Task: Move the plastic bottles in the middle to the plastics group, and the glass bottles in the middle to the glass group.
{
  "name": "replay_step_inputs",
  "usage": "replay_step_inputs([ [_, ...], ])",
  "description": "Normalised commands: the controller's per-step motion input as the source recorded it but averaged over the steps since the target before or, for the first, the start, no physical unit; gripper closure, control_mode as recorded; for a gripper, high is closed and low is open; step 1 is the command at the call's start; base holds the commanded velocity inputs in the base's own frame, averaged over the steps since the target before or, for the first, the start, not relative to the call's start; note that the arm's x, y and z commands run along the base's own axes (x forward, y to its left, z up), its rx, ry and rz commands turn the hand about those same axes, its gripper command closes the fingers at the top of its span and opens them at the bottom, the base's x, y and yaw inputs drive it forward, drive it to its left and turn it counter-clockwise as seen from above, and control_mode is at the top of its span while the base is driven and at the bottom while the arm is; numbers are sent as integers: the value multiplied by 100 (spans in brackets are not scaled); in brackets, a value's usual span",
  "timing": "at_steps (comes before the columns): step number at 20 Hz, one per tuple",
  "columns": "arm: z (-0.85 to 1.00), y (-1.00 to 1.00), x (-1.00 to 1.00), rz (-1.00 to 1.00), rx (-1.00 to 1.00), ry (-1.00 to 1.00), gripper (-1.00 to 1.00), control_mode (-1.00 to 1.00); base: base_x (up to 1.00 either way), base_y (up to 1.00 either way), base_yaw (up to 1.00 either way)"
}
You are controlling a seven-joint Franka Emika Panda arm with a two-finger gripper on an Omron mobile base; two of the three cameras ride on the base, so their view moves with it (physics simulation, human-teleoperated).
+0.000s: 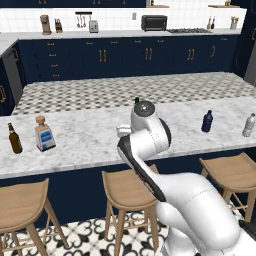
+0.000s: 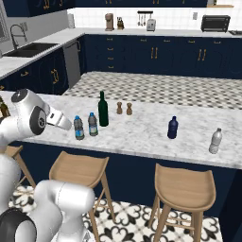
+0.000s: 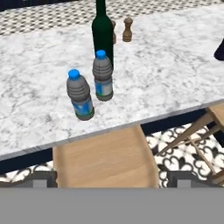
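Two small clear water bottles with blue labels stand side by side near the counter's front edge, one (image 3: 80, 95) (image 2: 79, 128) nearer and to the left, the other (image 3: 103, 77) (image 2: 93, 124) just behind it. The tall dark-green wine bottle (image 3: 103, 30) (image 2: 102, 109) rises directly behind them. My gripper (image 3: 113, 179) hangs open in front of the counter edge, over a stool, short of the bottles and holding nothing. The dark-blue bottle (image 2: 173, 127) (image 1: 207, 121) and the greyish clear bottle (image 2: 215, 141) (image 1: 248, 125) stand to the right. At the left are the brown beer bottle (image 1: 14, 138) and the square clear bottle (image 1: 44, 134).
Two wooden shakers (image 2: 119, 108) (image 3: 127, 29) stand behind the green bottle. Wooden stools (image 3: 105, 157) (image 2: 184, 186) line the front of the marble counter (image 2: 142, 127). In the left base view my own arm covers the middle bottles, apart from the green bottle's top (image 1: 137, 99).
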Motion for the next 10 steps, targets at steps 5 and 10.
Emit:
replay_step_inputs([
  [5,-11,0,49,0,8,0,-100,-100,0,0,0],
  [10,-27,0,35,3,1,0,-100,-100,0,0,0],
])
